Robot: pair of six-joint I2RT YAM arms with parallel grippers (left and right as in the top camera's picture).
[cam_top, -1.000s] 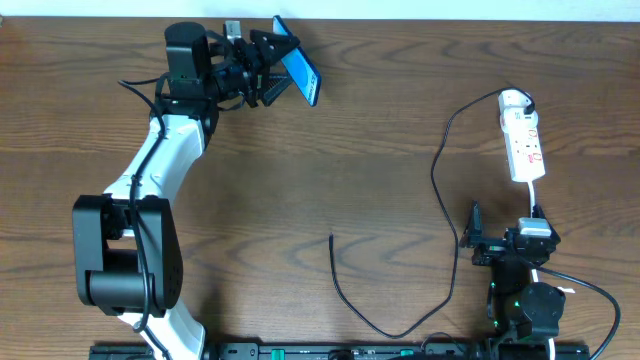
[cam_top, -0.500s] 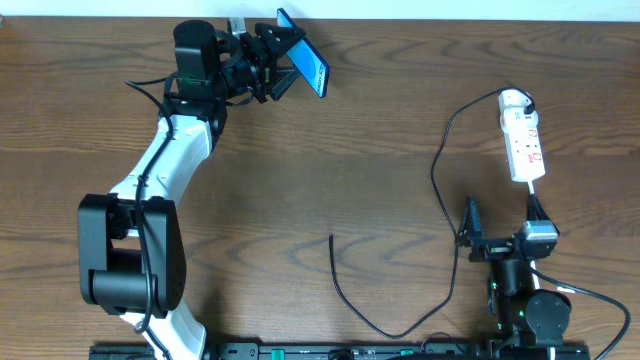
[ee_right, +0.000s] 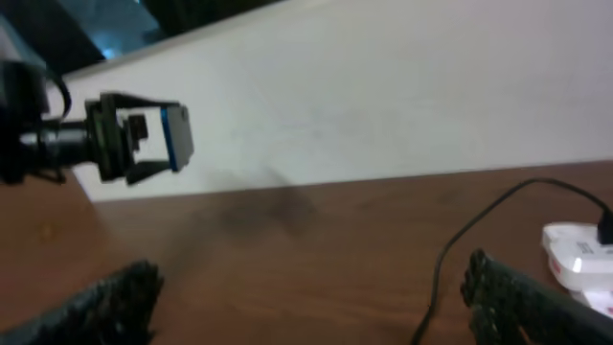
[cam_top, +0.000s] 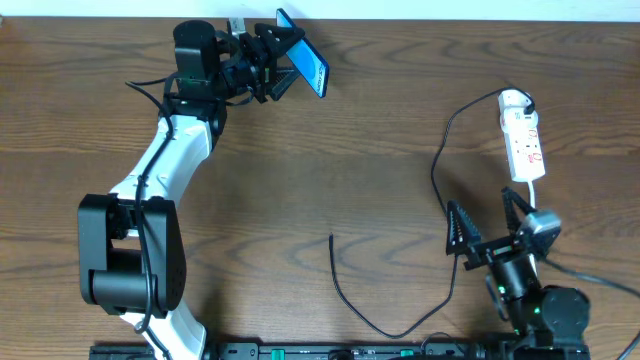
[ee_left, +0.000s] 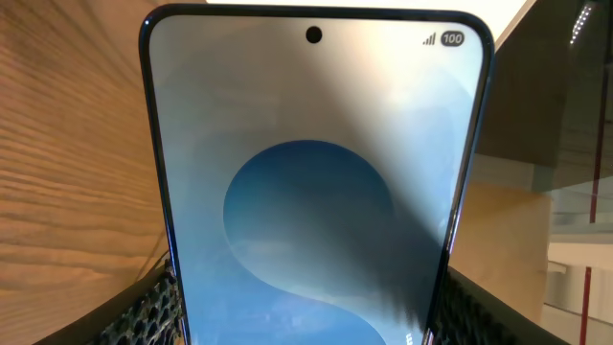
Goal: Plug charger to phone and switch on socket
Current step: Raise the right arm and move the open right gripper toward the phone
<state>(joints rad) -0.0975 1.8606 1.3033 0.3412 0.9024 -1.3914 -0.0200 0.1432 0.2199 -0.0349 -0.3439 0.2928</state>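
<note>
Left wrist view was nearly all phone [ee_left: 316, 192]. Its lower end ran off the bottom of the frame, so we couldn't see the port, and only the ribbed pads [ee_left: 144, 307] showed at its two lower corners. Right wrist view was blurred, and the socket [ee_right: 579, 257] was cut by the right edge there. From overhead its red switch marks were too small for us to read on or off, and we couldn't tell how the charger [cam_top: 434, 172] joined it at the rounded far end. Left arm reached from its near-left base to the far edge of the desk [cam_top: 350, 150], wrist turned right. Left hand [cam_top: 290, 62] was clamped on the phone's sides, with the phone tilted and its blue screen visible from above. Right arm was raised at the near-right corner. Right hand [cam_top: 487, 222] was spread wide with nothing between the fingers, near the socket's near end. One finger crossed the charger's run, contact unclear. Plug tip [cam_top: 332, 240] lay loose mid-desk, well apart from the phone and both hands.
</note>
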